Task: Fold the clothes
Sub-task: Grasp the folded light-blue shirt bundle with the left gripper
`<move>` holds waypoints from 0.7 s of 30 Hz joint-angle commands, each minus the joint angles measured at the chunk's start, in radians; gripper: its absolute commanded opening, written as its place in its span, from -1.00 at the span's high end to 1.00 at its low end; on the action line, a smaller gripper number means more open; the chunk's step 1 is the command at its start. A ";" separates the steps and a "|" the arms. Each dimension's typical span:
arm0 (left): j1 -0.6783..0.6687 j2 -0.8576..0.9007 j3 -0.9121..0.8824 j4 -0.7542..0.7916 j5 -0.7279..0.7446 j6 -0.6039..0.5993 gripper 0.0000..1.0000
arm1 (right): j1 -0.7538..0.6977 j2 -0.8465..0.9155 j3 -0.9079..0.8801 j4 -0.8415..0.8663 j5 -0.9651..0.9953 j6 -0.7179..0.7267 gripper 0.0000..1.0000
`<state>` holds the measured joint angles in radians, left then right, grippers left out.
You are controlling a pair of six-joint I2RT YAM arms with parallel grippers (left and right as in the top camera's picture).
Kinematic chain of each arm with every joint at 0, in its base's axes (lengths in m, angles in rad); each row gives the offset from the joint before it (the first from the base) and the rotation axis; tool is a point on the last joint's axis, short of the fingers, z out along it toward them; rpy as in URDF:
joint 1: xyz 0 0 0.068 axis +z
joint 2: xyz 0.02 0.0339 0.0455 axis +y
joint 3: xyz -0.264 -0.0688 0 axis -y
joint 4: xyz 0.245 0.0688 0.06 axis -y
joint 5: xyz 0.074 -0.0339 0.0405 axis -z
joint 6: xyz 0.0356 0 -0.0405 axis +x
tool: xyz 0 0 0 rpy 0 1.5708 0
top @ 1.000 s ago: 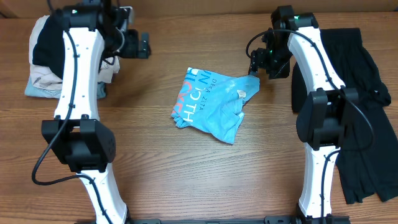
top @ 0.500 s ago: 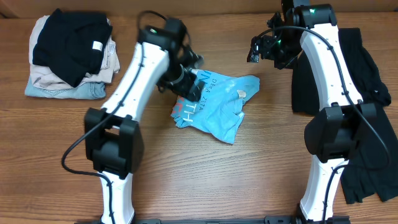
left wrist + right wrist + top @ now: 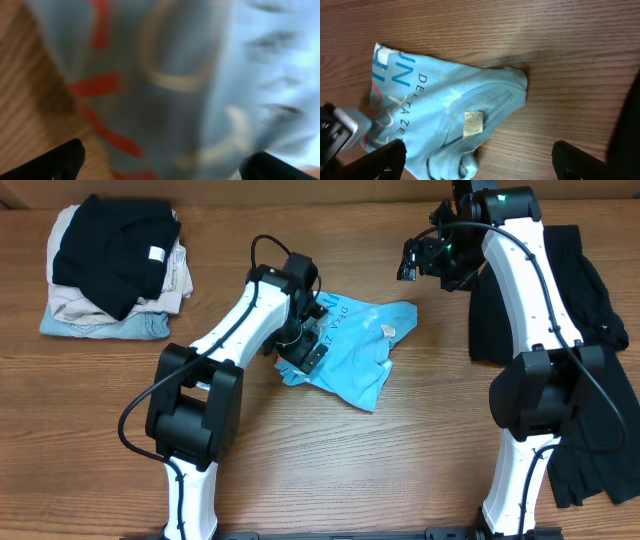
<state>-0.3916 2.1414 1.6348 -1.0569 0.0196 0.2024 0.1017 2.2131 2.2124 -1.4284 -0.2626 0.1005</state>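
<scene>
The light blue T-shirt lies crumpled at the table's middle, its white text and coral letters facing up. My left gripper is down on the shirt's left part, open. In the blurred left wrist view, the shirt's light blue fabric fills most of the frame between the fingertips. My right gripper hangs open above the table, beyond the shirt's right corner, holding nothing. The right wrist view looks down on the shirt and its neck tag. A loose black garment lies at the right, partly under my right arm.
A stack of folded black, beige and pale denim pieces sits at the far left. The black garment shows at the right wrist view's right edge. Bare wood table lies in front of the shirt.
My left arm has swung from beside the folded stack over to the shirt and come down on its left part. My right gripper has opened wider and lifted away from the shirt's corner.
</scene>
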 commanded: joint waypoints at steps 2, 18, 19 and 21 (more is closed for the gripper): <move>0.000 -0.003 -0.088 0.091 -0.259 -0.156 -0.99 | -0.002 -0.019 0.022 0.008 -0.008 -0.004 -0.95; 0.150 -0.005 -0.062 0.218 -0.417 -0.130 -1.00 | -0.002 -0.019 0.022 0.012 -0.008 -0.004 -1.00; 0.149 -0.009 -0.025 0.191 -0.391 -0.107 -1.00 | -0.002 -0.019 0.022 0.013 -0.008 -0.004 -1.00; 0.130 -0.014 0.056 0.127 -0.306 -0.031 -1.00 | -0.002 -0.019 0.022 0.016 -0.008 -0.004 -1.00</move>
<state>-0.2455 2.1242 1.5730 -0.8742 -0.3405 0.0673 0.1013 2.2131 2.2124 -1.4212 -0.2634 0.1009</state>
